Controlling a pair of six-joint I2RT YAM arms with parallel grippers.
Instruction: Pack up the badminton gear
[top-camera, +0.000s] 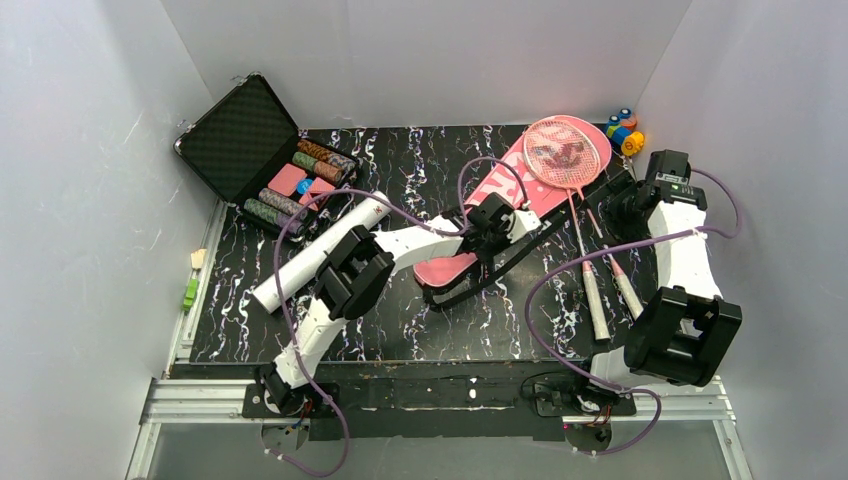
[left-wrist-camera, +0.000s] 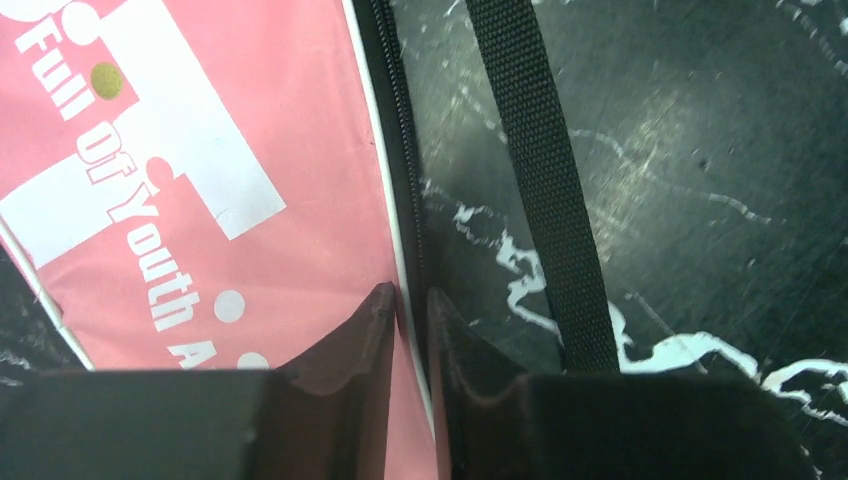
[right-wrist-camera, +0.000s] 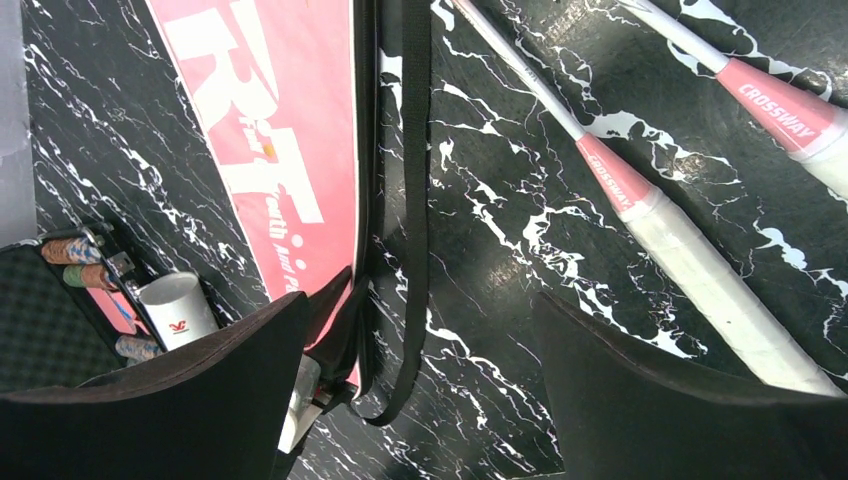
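Pink bag lettered in white sits in the middle of the black marbled desk, lying on a slant: wide end far from the arms, narrow end near them. Everything else is called from there.

Left hand is right down on the bag's long zipper edge, about halfway along it. Its fingers are squeezed to a thin slit with the white piping and pink fabric running between them, so that is a pinch on the bag's edge. The bag's black strap trails flat on the desk just beside the zipper side.

Right hand hangs over the strap on that same side of the bag, spread wide, with nothing in its grip.

Both rackets rest their pink heads on the bag's wide end, one over the other. Their shafts run off toward the arms, and the white handles lie on the desk to the bag's right, close together.

Across on the bag's left, the white tube lies on the desk. Beyond it, an open black case holds striped chips.
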